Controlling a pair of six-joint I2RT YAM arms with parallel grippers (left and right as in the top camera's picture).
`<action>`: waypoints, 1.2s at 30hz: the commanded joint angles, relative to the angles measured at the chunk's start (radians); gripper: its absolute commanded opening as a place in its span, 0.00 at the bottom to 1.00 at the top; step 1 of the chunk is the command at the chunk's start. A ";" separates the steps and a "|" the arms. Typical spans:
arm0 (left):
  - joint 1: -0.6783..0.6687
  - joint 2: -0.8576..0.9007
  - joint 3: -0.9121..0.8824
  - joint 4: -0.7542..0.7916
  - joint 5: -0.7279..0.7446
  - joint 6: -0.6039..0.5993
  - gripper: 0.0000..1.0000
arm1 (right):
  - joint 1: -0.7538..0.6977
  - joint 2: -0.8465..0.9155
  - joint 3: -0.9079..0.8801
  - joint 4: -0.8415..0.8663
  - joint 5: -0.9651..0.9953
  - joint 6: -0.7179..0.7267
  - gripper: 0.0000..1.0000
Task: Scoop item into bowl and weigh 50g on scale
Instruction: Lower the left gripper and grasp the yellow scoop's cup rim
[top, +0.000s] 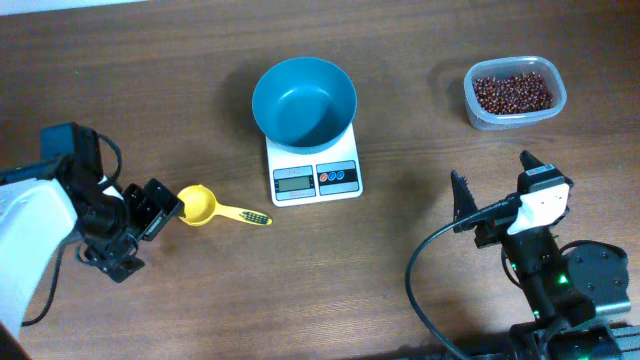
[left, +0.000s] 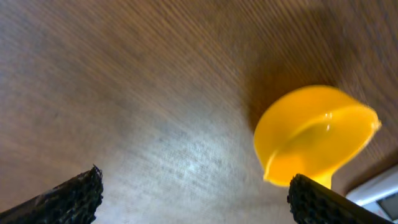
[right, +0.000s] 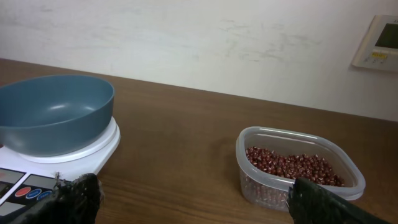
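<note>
Red-brown beans lie heaped in a clear plastic tub at the far right of the wooden table, well apart from the white digital scale, which carries the teal bowl. The left gripper is spread wide with nothing in it, just beside the cup of the yellow scoop lying on the table. The right gripper is likewise spread wide and holds nothing, facing the tub.

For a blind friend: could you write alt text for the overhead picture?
An empty blue bowl sits on a white scale at centre. A tub of red beans lies upper right; a yellow scoop lies left, by the open left tool; the right tool is open too.
</note>
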 joint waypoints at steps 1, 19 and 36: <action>-0.003 0.029 -0.005 0.049 0.000 -0.039 1.00 | 0.012 -0.008 -0.009 0.000 0.005 0.011 0.99; -0.138 0.130 -0.005 0.197 -0.081 -0.039 0.56 | 0.012 -0.008 -0.009 0.000 0.005 0.011 0.99; -0.137 0.126 0.070 0.077 -0.053 0.021 0.00 | 0.012 -0.008 -0.009 0.000 0.005 0.011 0.99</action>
